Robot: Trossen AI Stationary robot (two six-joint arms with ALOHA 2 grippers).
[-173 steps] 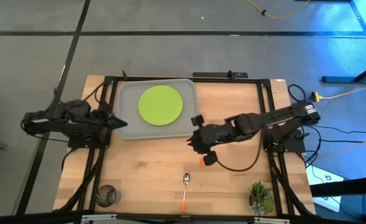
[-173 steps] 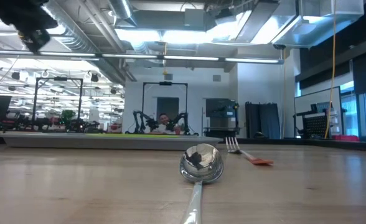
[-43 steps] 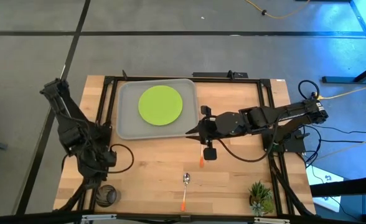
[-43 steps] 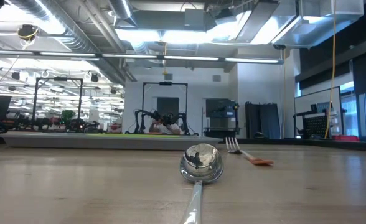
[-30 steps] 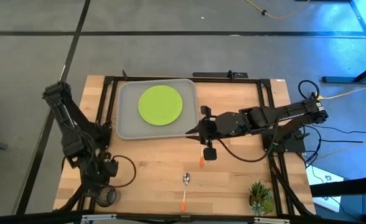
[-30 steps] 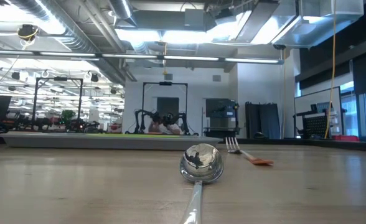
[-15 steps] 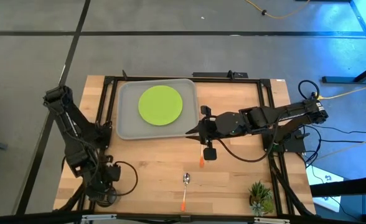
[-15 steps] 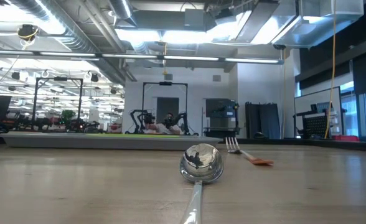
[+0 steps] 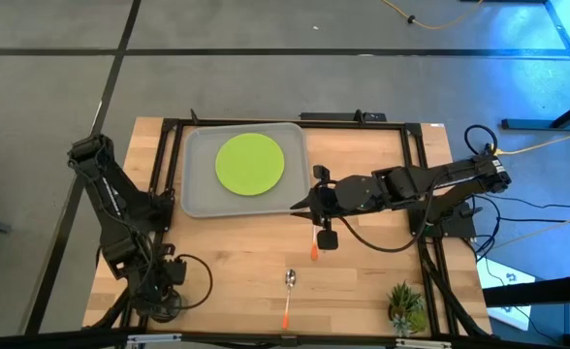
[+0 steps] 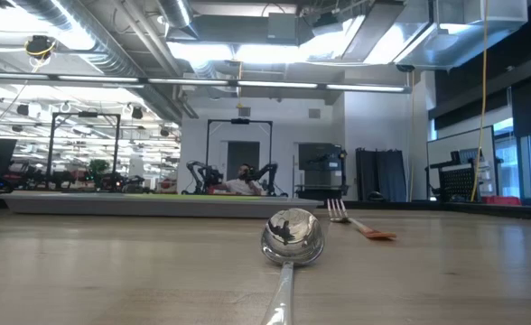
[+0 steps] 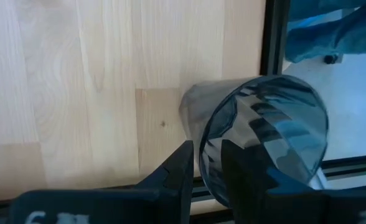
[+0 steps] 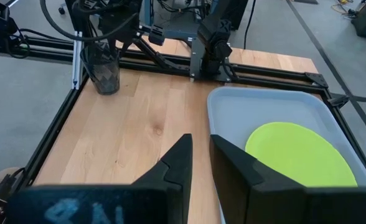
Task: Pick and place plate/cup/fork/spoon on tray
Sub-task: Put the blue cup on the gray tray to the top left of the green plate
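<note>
Change since earlier: over the last seconds the left arm has been swung from the tray's side down to the table's 7 o'clock corner, where the cup stands; the right arm has not moved in the last second.
High view, left gripper (image 9: 161,302): it is lowered onto the cup, which is mostly covered by it.
High view, right gripper (image 9: 300,206): it is held just beside the tray's (image 9: 196,199) 4 o'clock corner, above the fork (image 9: 315,243).
High view, plate (image 9: 250,163): it is laid inside the tray.
High view, spoon (image 9: 288,291): it is lying at 6 o'clock, apart from the fork.
Low view: the spoon (image 10: 291,242) is seen nearest, the fork (image 10: 356,220) behind it at 1 o'clock.
Left wrist view: the narrow fingers (image 11: 180,167) are placed over the cup's (image 11: 265,142) rim, one inside and one outside.
Right wrist view: a narrow gap is kept between the fingers (image 12: 182,163), nothing is held; the plate (image 12: 298,152) in the tray (image 12: 250,102) and the cup (image 12: 106,73) are seen.
</note>
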